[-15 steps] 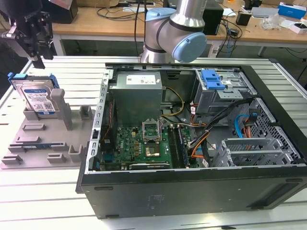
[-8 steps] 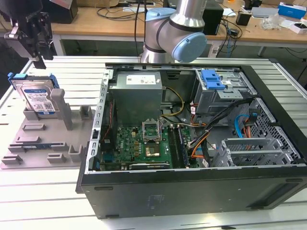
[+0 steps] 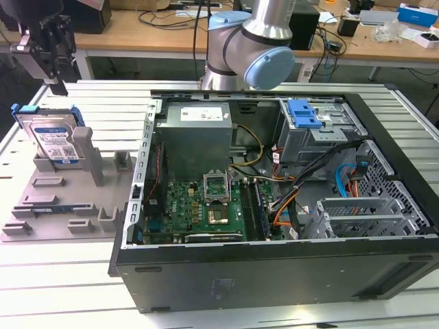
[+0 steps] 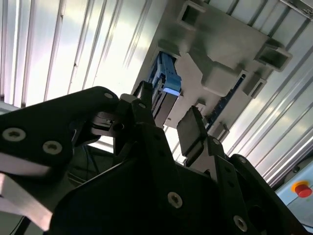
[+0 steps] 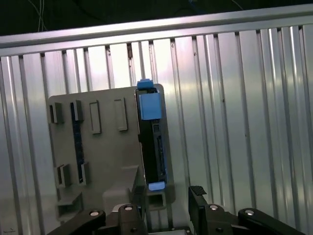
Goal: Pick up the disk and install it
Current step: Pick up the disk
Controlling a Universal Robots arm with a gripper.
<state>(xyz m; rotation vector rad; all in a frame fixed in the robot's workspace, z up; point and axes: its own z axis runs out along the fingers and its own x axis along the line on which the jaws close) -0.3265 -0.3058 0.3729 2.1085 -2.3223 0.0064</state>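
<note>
Approach stage: gripper (image 3: 56, 79), fingers spread and empty, hangs above the disk (image 3: 55, 140), which stands on edge in the grey holder (image 3: 62, 205) beside the case (image 3: 274, 274). Pick judged to need fingers straddling the disk's top edge.

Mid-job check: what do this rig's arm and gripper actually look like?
The arm is silver-grey metal with rounded joints, one of them closed by a pale blue cap. The gripper is matte black, built of angular linked plates fastened with silver screws. Its fingers end in flat black pads.
</note>
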